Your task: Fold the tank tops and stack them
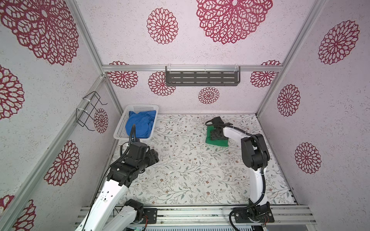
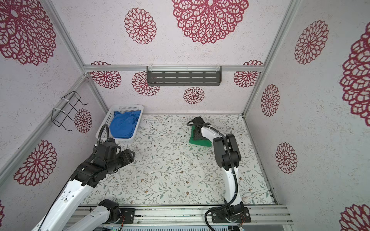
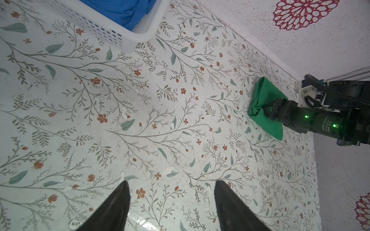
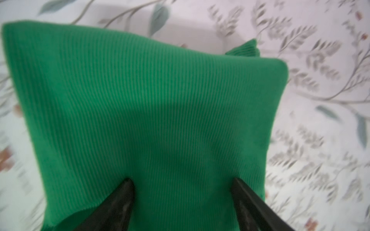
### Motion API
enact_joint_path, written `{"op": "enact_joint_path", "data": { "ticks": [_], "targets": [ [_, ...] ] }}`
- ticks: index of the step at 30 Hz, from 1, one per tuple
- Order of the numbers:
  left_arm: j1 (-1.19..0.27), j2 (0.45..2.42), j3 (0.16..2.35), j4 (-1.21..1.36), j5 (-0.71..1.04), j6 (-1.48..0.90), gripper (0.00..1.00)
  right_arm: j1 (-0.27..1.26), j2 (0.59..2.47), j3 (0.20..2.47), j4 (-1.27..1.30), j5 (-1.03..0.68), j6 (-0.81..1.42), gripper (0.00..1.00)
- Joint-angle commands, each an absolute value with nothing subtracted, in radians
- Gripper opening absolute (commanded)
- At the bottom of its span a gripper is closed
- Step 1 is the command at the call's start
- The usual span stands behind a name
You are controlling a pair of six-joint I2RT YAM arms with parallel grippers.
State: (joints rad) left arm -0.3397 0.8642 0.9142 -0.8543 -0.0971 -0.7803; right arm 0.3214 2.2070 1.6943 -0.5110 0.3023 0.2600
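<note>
The green top point(image 4: 140, 96), far right, is seemingly pressed by the right gripper point(image 4: 181, 180), fingers spread. The left gripper point(image 3: 171, 181) is held spread, near left.

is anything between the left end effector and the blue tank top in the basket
Only the white basket: its near wall stands between the left end effector and the blue tank top. The basket is open on top, with nothing visible lying on the fabric.

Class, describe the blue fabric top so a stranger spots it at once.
Find the floral-patterned tabletop, then the white perforated plastic basket in its far left corner. The royal blue fabric tank top lies crumpled inside, unlike the folded bright green top outside it.
</note>
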Motion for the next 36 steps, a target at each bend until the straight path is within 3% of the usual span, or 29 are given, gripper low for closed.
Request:
{"op": "enact_joint_path", "data": {
  "ticks": [1,12,19,23,28,36],
  "targets": [
    [-0.323,0.89,0.947,-0.84,-0.107,-0.755,0.7,0.245,2.299,1.771,-0.592,0.284,0.124,0.79],
    [-0.312,0.931,0.977,-0.842,-0.084,-0.763,0.7,0.149,2.529,2.134,-0.686,0.19,0.048,0.79],
    [-0.308,0.938,1.002,-0.843,-0.068,-0.763,0.71,0.141,2.486,2.177,-0.669,0.134,0.019,0.83],
    [-0.277,1.002,1.095,-0.87,-0.095,-0.667,0.78,0.14,2.357,2.165,-0.666,0.12,0.031,0.99],
    [-0.148,1.199,1.25,-0.884,-0.049,-0.526,0.84,0.143,2.132,2.058,-0.647,0.063,0.1,0.99],
    [0.07,1.549,1.489,-0.808,-0.044,-0.406,0.85,0.209,1.673,1.498,-0.456,0.031,0.239,0.99]
  ]
}}
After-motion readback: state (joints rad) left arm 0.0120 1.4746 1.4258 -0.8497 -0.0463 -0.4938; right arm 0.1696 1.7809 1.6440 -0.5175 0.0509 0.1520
